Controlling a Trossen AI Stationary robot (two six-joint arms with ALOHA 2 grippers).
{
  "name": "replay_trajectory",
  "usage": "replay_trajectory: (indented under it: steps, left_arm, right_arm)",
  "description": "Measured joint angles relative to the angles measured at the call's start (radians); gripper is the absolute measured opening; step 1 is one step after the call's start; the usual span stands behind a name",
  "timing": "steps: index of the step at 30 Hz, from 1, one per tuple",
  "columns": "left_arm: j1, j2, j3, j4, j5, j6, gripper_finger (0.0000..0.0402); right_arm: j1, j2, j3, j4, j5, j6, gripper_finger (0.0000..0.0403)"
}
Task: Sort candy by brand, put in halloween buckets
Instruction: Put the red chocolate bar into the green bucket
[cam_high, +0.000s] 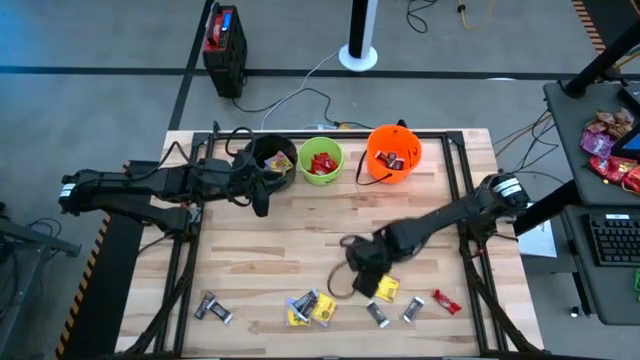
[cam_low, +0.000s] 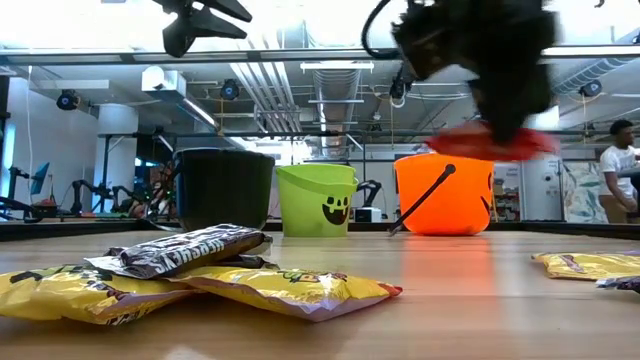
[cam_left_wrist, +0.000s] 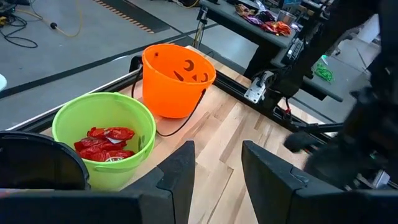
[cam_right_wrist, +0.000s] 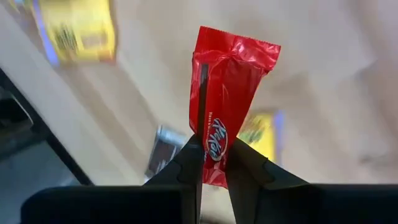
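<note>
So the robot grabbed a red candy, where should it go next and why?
Probably carry it up to the lime green bucket. The right gripper is shut on a red candy bar, and that bucket already holds red wrappers, so the brands seem to match.

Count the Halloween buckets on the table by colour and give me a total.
black bucket: 1
lime green bucket: 1
orange bucket: 1
Total: 3

Two dark, jointed arms carry looping black cables, each ending in a tool (cam_right_wrist: 214, 163) with two flat black fingers.
</note>
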Motion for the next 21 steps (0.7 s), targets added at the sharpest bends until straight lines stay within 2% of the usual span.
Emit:
replay_trajectory:
  steps: [6,12,17,19,21]
  left_arm:
    - [-0.003,0.000,0.000,-0.008,0.093,-0.063,0.0116]
    - [-0.012,0.000,0.000,-0.029,0.275,-0.198,0.0116]
    - [-0.032,0.000,0.000,-0.076,0.521,-0.379,0.0116]
    - [-0.050,0.000,0.000,-0.105,0.574,-0.453,0.0116]
    - [-0.070,0.000,0.000,-0.149,0.580,-0.504,0.0116]
  right_arm:
    - [-0.232,-0.086,0.000,0.075,0.046,-0.167,0.0045]
    - [-0.495,-0.126,0.064,0.197,0.040,-0.362,0.0043]
    - [-0.677,-0.055,0.186,0.233,0.040,-0.539,0.0043]
    - [-0.728,-0.018,0.233,0.232,0.037,-0.594,0.0043]
    - [-0.768,0.021,0.271,0.231,0.006,-0.639,0.0043]
